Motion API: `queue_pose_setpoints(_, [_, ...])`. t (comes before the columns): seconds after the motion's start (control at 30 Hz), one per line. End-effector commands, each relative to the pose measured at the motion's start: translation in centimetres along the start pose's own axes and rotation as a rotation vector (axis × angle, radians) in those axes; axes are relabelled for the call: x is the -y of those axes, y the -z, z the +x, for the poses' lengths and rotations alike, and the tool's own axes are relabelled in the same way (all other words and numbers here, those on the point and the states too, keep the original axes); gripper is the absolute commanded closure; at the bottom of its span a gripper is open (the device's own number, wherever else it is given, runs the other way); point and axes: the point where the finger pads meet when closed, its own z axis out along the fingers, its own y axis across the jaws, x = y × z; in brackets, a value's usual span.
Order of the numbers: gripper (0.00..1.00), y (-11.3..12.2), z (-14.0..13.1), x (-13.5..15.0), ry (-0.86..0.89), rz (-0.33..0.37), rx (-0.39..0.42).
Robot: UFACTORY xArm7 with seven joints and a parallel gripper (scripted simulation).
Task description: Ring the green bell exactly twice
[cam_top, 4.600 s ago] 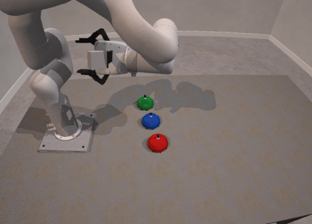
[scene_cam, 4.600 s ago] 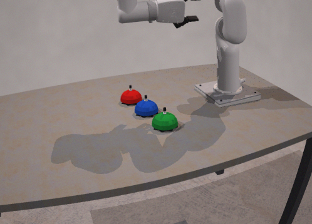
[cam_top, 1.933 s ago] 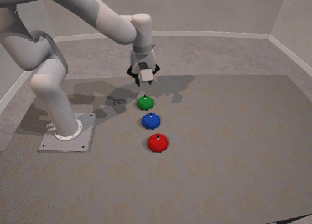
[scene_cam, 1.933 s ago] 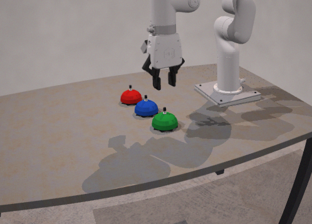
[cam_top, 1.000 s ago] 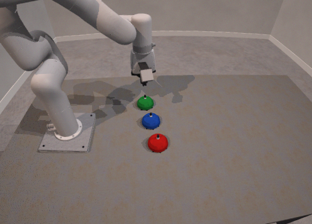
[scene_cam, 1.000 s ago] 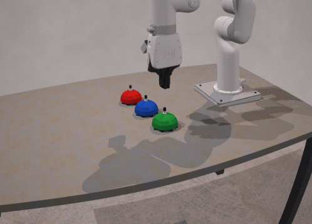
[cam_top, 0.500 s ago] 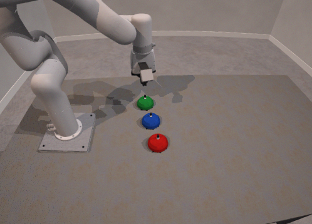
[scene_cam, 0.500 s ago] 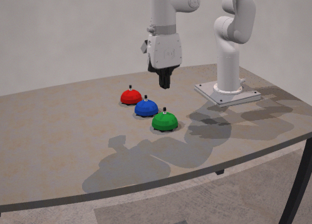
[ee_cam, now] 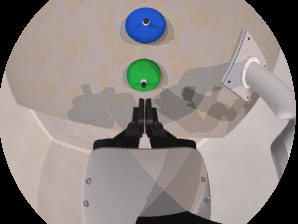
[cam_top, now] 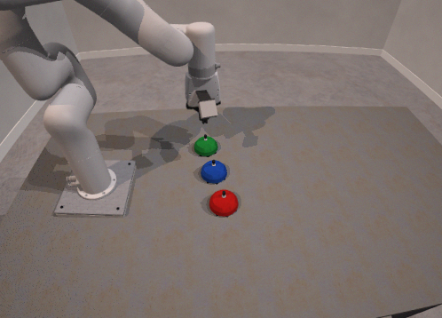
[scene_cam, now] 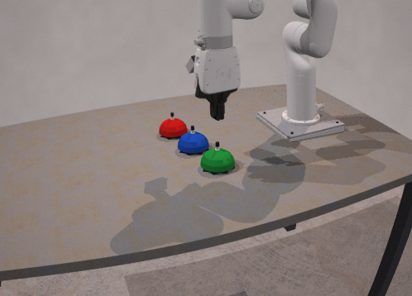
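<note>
Three dome bells stand in a row on the table. The green bell (cam_top: 205, 146) is the one nearest the arm's side, then the blue bell (cam_top: 213, 171), then the red bell (cam_top: 223, 202). Each has a small dark button on top, and the green bell's button (scene_cam: 217, 144) stands up. My gripper (scene_cam: 217, 115) is shut and empty. It hangs pointing down, well above the table and clear of the green bell (scene_cam: 217, 160). In the wrist view the shut fingertips (ee_cam: 144, 104) sit just below the green bell (ee_cam: 143, 75).
The arm's base plate (cam_top: 95, 188) is bolted to the table left of the bells. The table's curved front edge (scene_cam: 232, 235) shows in the exterior view.
</note>
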Motion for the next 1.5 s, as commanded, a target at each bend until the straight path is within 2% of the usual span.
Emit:
queue_pose_setpoints(0.0, [1.0,-0.2,0.0,0.1,0.0,0.004,0.001])
queue_pose_setpoints(0.93, [1.0,-4.5,-0.1,0.3,0.0,0.004,0.001])
queue_pose_setpoints(1.47, [1.0,-5.3,-0.1,0.3,0.0,0.004,0.001])
